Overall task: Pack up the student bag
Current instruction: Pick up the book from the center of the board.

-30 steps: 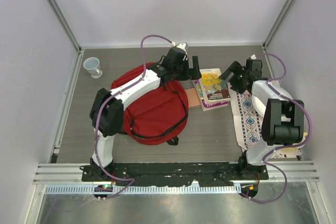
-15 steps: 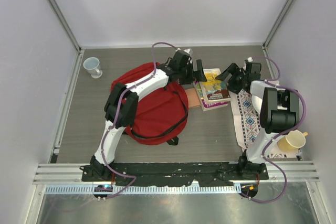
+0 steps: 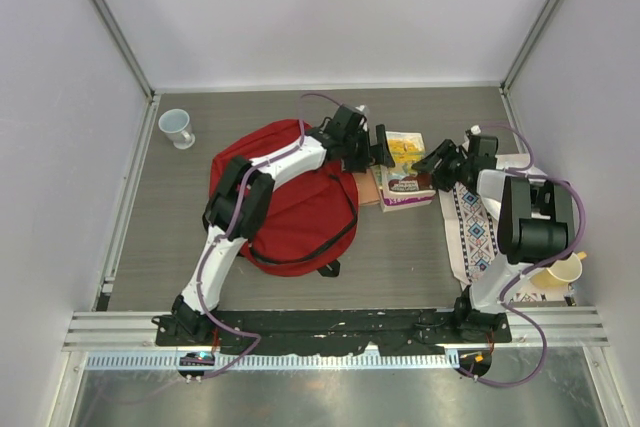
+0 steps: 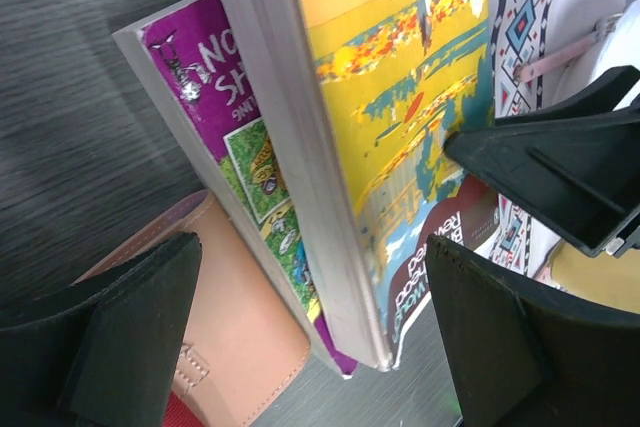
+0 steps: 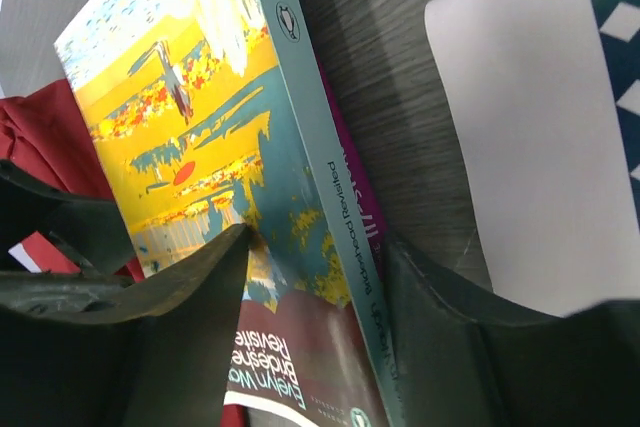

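yellow book: "Evelyn Wa…", "Revisite…" | purple book: perhaps "NO", "SH"

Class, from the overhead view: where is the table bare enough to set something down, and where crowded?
Bare: the tabletop between the red backpack, the books and the patterned cloth; the strip left of the backpack, below the white cup; the far strip along the back wall. Crowded: around the books, where the left arm and right arm meet beside the tan pouch.

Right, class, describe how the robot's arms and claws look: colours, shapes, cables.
The left arm and right arm match: white shells, black joints, a thin purple cable looping along each. The left claw and right claw are black, each with two broad wedge-shaped fingers.
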Controlling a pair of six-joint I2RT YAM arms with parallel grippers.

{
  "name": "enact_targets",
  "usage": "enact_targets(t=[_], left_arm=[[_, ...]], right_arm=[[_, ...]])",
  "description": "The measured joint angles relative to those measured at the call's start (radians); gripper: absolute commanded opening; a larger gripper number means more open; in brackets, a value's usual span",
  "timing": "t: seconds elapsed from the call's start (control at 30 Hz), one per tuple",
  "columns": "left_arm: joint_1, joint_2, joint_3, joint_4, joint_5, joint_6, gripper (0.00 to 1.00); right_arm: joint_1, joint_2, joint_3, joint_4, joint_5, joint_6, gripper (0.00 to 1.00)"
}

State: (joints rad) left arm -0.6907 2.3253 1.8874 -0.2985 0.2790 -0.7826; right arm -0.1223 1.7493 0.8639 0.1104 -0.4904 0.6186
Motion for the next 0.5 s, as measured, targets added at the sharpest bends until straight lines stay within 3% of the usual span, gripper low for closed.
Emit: enact_targets(t=[0.2, 0.23, 0.33, 0.5], left_arm=[[0.0, 0.027, 0.038, 0.003, 0.046, -0.002, 0.93], [0.0, 0.032, 0.045, 0.003, 0.056, -0.002, 0.93], [-0.001, 0.036, 0.05, 0.0, 0.066, 0.0, 0.93], [-0.001, 0.036, 0.05, -0.006, 0.066, 0.005, 0.9]], right_arm=[[-0.002, -0.068, -0.045, 0.005, 0.007, 0.004, 0.38], [-0.002, -0.079, -0.051, 0.005, 0.006, 0.006, 0.31], [0.001, -0.116, -0.069, 0.012, -0.018, 0.016, 0.21], [0.003, -0.182, -0.122, 0.044, -0.029, 0.043, 0.21]])
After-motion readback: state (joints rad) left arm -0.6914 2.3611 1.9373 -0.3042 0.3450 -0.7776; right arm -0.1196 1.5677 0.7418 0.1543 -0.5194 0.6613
